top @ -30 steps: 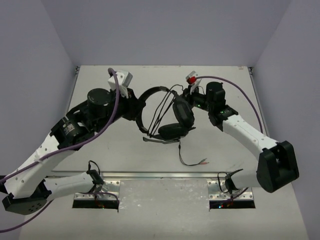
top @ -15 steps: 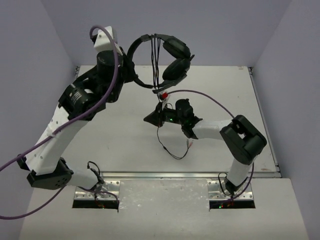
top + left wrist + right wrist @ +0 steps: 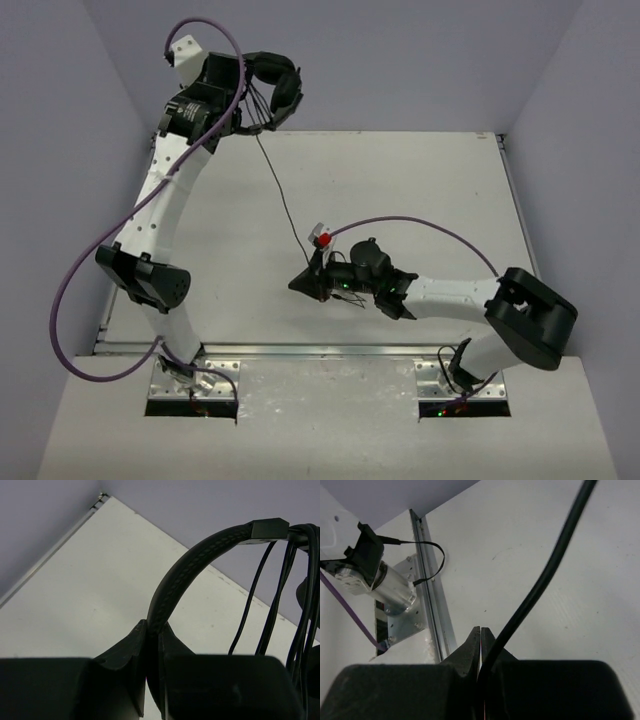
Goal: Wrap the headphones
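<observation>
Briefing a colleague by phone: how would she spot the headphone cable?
The left gripper holds the headphones above the table's far-left corner. From them the cable slants down to the right gripper, shut on it mid-table. It is thin and black; the arm cables are thick and purple.

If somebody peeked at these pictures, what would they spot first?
The black headphones jump out first, held up high at the far left with their headband pinched in the left pincer. Next is the thin black cable, running from them down to the right pincer. That pincer is shut on it, low over the middle of the table.
</observation>
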### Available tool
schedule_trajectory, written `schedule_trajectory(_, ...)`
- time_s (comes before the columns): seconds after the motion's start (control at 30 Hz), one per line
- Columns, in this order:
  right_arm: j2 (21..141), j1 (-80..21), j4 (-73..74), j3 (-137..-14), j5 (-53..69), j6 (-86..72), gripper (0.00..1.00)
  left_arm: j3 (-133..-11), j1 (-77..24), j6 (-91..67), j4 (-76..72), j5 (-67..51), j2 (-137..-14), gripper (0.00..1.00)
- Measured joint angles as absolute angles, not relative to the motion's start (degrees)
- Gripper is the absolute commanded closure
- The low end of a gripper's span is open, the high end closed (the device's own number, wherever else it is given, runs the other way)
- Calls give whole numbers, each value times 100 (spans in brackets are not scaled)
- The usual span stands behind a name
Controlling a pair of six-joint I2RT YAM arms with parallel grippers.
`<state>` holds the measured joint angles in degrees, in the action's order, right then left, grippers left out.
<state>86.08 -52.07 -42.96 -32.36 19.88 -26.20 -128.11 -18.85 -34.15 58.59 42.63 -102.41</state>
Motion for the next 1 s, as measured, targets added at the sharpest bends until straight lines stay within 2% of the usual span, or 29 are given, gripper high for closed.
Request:
schedule_trajectory(0.23,7561,-6204,-1935,-4211,860,-1439,99,-11395,-1640,-3479,5389,4799,-10165,100)
schedule_trajectory(0.47,6879,-6399,119,-5463,-261,-377,99,-9795,-1260,-3332,5006,4462,-10147,100)
schedule_trajectory(0.6,6748,-6453,952,-5859,-561,-8,99,-9782,-1004,-3352,4890,3913,-10147,100)
schedule_trajectory(0.8,6595,-6696,1669,-5787,-773,303,99,-10169,-534,-3422,5048,2814,-10291,100)
schedule_trajectory(1.0,6689,-7061,2206,-6073,-1035,607,99,-10189,-690,-3391,4978,2655,-10291,100)
